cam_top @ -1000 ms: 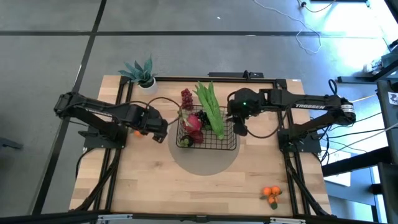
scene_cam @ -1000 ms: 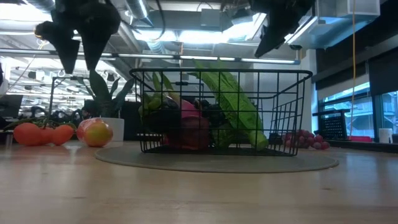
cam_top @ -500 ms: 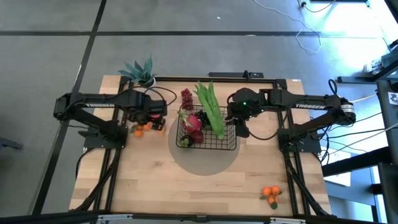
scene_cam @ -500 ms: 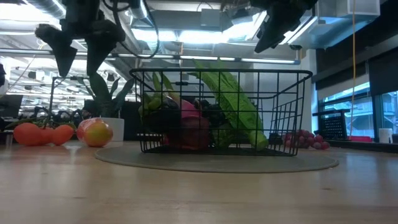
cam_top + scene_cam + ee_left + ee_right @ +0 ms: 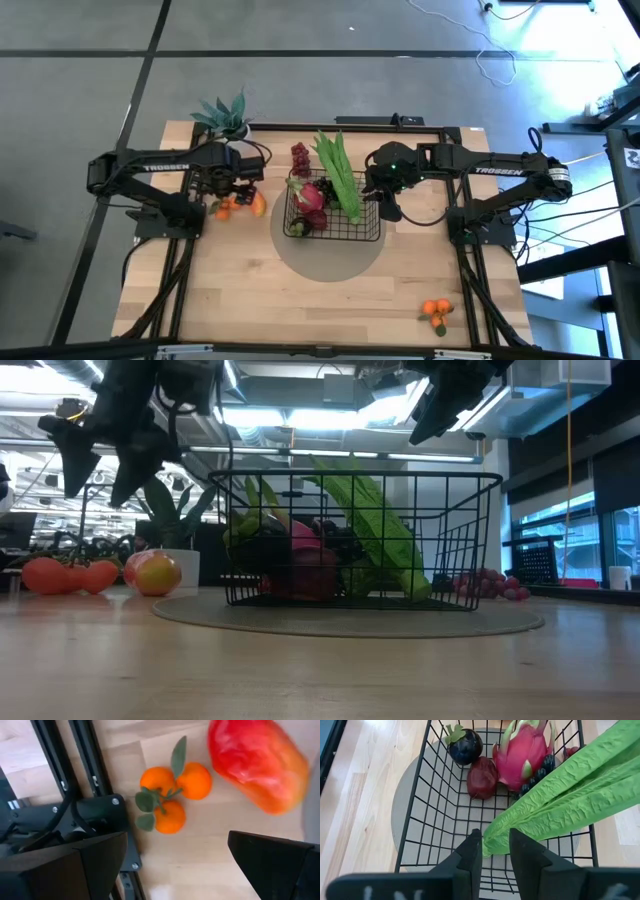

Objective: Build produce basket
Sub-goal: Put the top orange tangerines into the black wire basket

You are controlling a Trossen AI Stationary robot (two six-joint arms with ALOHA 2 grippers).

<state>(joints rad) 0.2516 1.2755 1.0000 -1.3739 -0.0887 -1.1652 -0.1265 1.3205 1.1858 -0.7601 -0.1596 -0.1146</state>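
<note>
Left gripper (image 5: 238, 186) is held with fingers spread wide and empty, above the table (image 5: 330, 300) to the left of the basket (image 5: 335, 215). Directly beneath it, as seen from its wrist, a cluster of three oranges (image 5: 173, 795) with green leaves lies on the wood, and a red-yellow mango (image 5: 257, 765) lies just beside the cluster on the basket side. Neither fruit is touched by the fingers (image 5: 270, 860).

Right gripper (image 5: 388, 205) is positioned at the basket's right edge, raised above the rim. Its fingers (image 5: 470, 857) are nearly together with only a narrow gap, and nothing is seen between them. Below it, the ends of the long green lettuce leaves reach toward the fingertips.

Inside the basket are seen the leaves, laid diagonally and projecting over the far rim, a pink dragon fruit (image 5: 525, 752), dark grapes (image 5: 537, 775), a dark red fruit (image 5: 481, 777) and a dark round fruit (image 5: 465, 745) with a green cap. The basket is set on a round grey mat (image 5: 330, 265).

A bunch of red grapes (image 5: 300, 157) lies on the table just beyond the basket's far left corner. A second orange cluster (image 5: 435, 312) lies near the front right corner, well apart. A potted plant (image 5: 225, 118) stands at the far left.
</note>
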